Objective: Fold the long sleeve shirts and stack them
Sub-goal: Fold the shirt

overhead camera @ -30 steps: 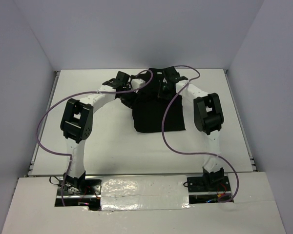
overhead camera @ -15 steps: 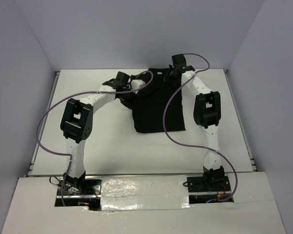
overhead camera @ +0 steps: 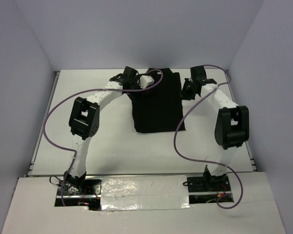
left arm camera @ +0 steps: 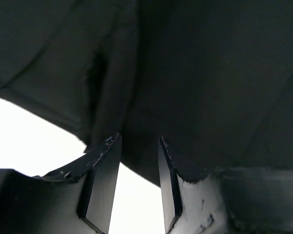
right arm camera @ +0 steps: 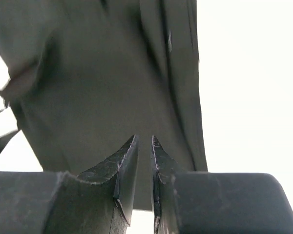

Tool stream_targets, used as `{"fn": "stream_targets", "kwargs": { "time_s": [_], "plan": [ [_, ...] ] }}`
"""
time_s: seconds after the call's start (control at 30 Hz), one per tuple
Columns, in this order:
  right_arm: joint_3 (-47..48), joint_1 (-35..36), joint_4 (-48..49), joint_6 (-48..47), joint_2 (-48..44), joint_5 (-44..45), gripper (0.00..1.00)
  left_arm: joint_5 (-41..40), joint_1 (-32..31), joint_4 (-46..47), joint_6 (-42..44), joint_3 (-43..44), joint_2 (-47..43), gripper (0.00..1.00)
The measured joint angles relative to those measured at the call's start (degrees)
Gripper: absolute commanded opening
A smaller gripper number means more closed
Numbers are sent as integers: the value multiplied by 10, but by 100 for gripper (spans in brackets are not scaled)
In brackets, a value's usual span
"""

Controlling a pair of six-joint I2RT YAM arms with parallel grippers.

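One black long sleeve shirt [overhead camera: 158, 105] lies folded into a tall rectangle at the far middle of the table. My left gripper [overhead camera: 140, 87] sits over the shirt's upper left edge. In the left wrist view its jaws [left arm camera: 139, 140] stand open, with white table between them and the dark cloth [left arm camera: 195, 73] just past the tips. Off the shirt's upper right edge is my right gripper [overhead camera: 184, 93]. The right wrist view shows its jaws [right arm camera: 144, 139] slightly parted with nothing between them, and the shirt [right arm camera: 112, 83] lies beyond.
The white table [overhead camera: 88, 141] is walled by grey panels on three sides. Purple cables [overhead camera: 178, 141] loop from both arms, and the right one hangs across the shirt's lower right corner. Both arm bases [overhead camera: 73, 183] stand at the near edge.
My right arm swung right, off the shirt's top to its right edge, and its jaws parted from shut. The left gripper shifted a little right over the cloth's left edge.
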Motion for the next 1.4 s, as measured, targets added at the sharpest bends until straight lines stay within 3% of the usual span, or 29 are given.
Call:
{"fn": "stream_targets", "kwargs": {
  "time_s": [0.23, 0.63, 1.07, 1.4],
  "plan": [
    [-210, 5, 28, 16, -165, -30, 22, 18, -12, -15, 17, 11, 17, 49],
    [-383, 19, 75, 66, -204, -63, 19, -14, -53, 24, -4, 46, 48, 47],
    [-405, 0, 95, 97, -166, -87, 17, -122, -36, 63, -19, 66, 94, 47],
    [-405, 0, 94, 97, -166, -85, 17, -152, -18, 88, -32, 95, 96, 52]
  ]
}}
